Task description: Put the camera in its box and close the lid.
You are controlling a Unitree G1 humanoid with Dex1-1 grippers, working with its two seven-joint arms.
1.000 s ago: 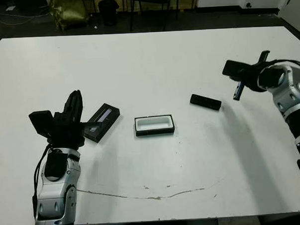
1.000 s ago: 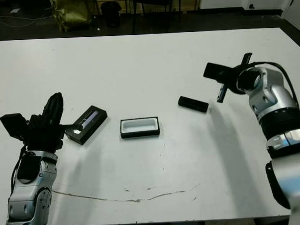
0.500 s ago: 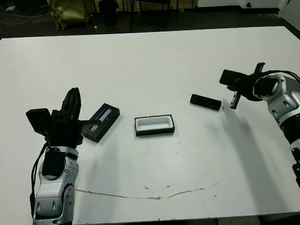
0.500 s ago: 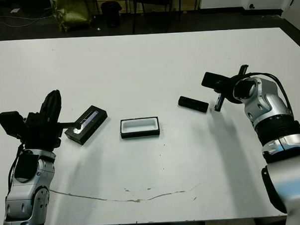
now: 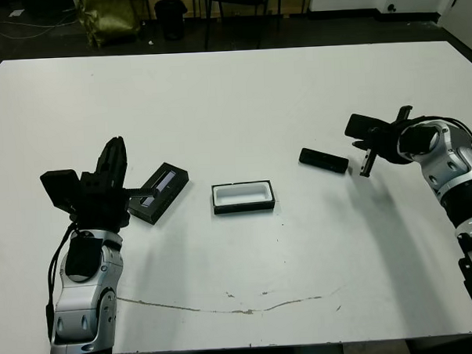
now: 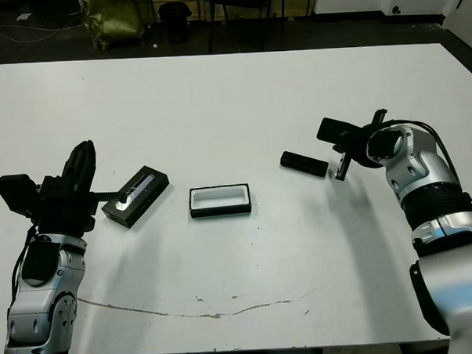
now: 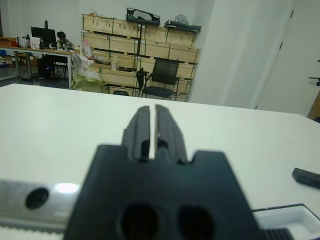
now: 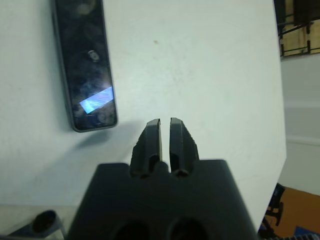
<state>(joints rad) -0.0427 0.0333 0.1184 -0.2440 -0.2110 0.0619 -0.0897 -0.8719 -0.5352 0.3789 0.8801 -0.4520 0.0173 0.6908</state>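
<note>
The camera (image 5: 324,160) lies flat on the white bench (image 5: 240,90), a slim black bar. It sits just beside the right hand (image 5: 365,165) and apart from it, on that hand's inner side. In the right wrist view the camera (image 8: 84,65) shows a glossy dark face with a bright reflection, resting ahead of and a little to one side of the fingers (image 8: 153,136). The right hand is clenched on nothing, its 2 fingers pressed together with only a thin slit between them, tips pointing down toward the bench.

The box (image 5: 243,198) stands open near the middle of the bench, between the 2 hands, its white lining bare. It is well apart from the camera and nearer to the left hand than to the right.

The lid (image 5: 159,192) lies flat just beside the left hand (image 5: 112,159), on its inner side, turned at an angle with its pale stripe facing up. Whether the hand's side touches the lid's near end cannot be told. The left hand is clenched and grasps nothing; its 2 fingers (image 7: 141,131) stand nearly together and point away across the bench.

Beyond the bench's far edge are a chair (image 7: 162,77), shelves of wooden boxes (image 7: 137,40) and a seated person (image 7: 62,37) at a desk.
</note>
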